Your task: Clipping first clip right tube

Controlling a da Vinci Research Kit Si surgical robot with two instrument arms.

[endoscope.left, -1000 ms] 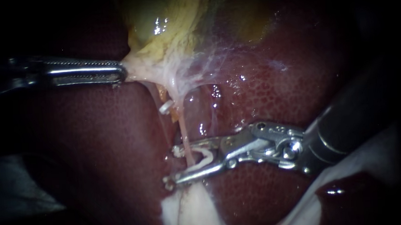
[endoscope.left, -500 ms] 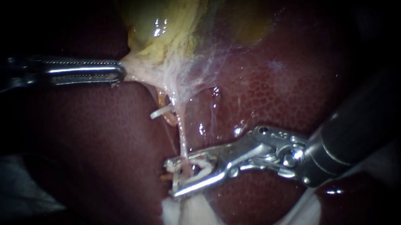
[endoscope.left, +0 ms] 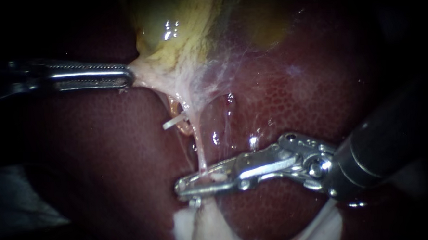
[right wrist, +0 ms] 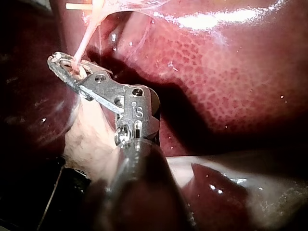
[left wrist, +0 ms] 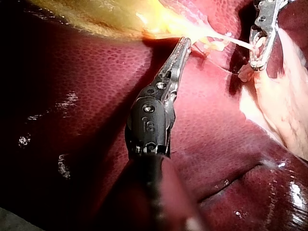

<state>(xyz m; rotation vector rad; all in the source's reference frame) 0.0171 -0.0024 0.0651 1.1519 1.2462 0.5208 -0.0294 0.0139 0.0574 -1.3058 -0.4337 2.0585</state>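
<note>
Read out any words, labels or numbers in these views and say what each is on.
Left instrument: small stamped mark on its housing behind the jaws, too unclear to quote.
Right instrument: same kind of mark, too unclear to quote.
Liver, gallbladder, tube, white clip: no text.

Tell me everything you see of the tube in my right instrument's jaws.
The tube is a thin, pale pink, wet-looking strand, stretched taut. It runs down from the whitish webby tissue below the gallbladder, over the dark red liver, into the right instrument, whose jaws are shut on it with a white clip between them. Beyond the jaws it merges into pale tissue.
</note>
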